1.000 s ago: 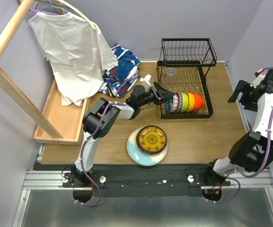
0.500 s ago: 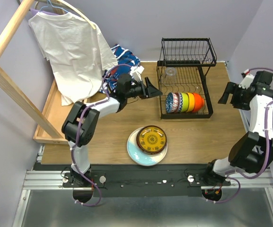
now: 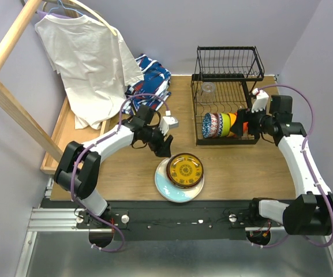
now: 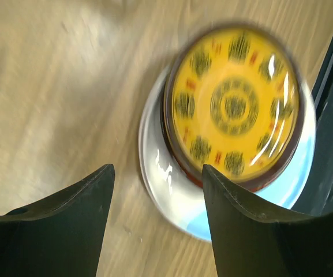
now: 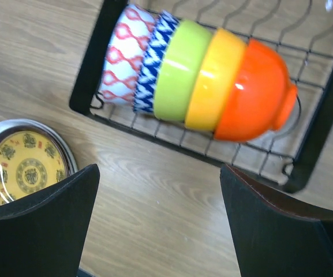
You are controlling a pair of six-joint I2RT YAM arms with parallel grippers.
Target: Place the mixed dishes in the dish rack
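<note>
The black wire dish rack (image 3: 227, 75) stands at the back right. A row of nested bowls (image 3: 224, 124) lies on its side in the base: patterned, green, yellow, orange; it also shows in the right wrist view (image 5: 201, 75). A clear glass cup (image 3: 208, 89) sits at the rack's back. A yellow-brown plate (image 3: 185, 169) tops a stack on a pale blue/cream plate (image 3: 167, 187) at the table front. My left gripper (image 3: 165, 146) is open and empty just left of the stack (image 4: 229, 104). My right gripper (image 3: 242, 123) is open and empty at the rack's right side.
A shallow wooden tray (image 3: 77, 144) lies at the left under a wooden frame (image 3: 7, 69) with a white T-shirt (image 3: 85, 57) hanging. A folded blue, red and white cloth (image 3: 150, 81) lies behind the left arm.
My left gripper swung from the rack's left edge back and down to the plate stack. My right arm moved from the far right in to the rack.
</note>
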